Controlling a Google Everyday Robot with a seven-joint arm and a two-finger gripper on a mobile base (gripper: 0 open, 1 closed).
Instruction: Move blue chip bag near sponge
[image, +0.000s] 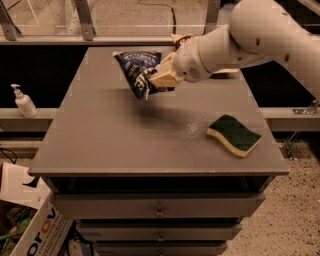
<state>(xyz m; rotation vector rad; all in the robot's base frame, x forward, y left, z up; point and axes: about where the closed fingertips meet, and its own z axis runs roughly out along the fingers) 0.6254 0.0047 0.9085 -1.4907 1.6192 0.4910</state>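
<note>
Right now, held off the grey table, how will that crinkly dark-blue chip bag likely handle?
The crinkly dark-blue chip bag is probably light: the gripper, over the back of the grey table, holds it aloft by one side. Its creased, drooping body suggests floppy film, likely to slump when released.
</note>
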